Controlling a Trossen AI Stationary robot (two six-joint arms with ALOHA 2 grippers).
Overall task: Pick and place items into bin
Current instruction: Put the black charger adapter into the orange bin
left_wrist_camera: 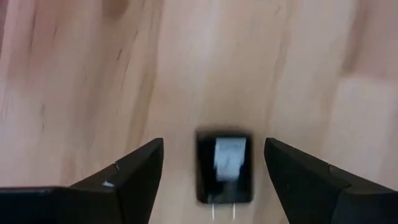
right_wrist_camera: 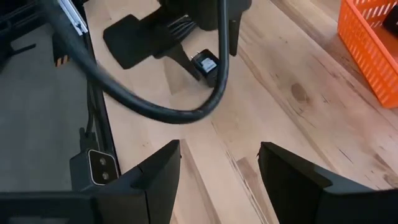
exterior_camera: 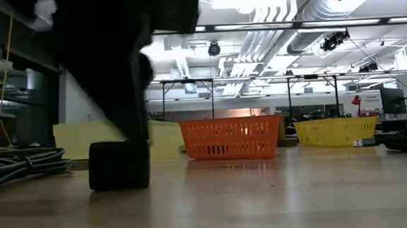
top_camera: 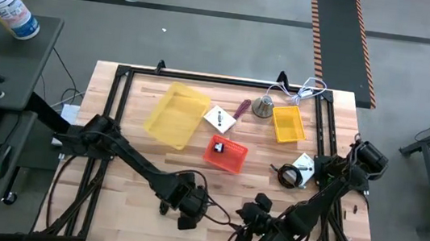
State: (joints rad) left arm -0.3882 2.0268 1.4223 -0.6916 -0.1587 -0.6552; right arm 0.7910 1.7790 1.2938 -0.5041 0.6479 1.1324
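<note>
At the near edge of the bench [top_camera: 147,218], the left claw [left_wrist_camera: 214,180] is standing wide around a small black plug adapter [left_wrist_camera: 225,167], which is lying on the wood between the fingers and not yet gripped. Just beside it, the right claw [right_wrist_camera: 217,168] is hanging spread apart with nothing in it.

Farther in, the orange basket [top_camera: 225,153] is already holding at least one small dark item. To its right a coiled black cable [top_camera: 288,175] and a white card [top_camera: 302,164] are lying loose. Beyond, another white card [top_camera: 219,118] and the maroon-handled tool [top_camera: 242,108] are sitting between the large yellow bin [top_camera: 177,114] and the small yellow bin [top_camera: 288,123], near a silver bell [top_camera: 262,106].

Most of the sorting appears to be remaining.
</note>
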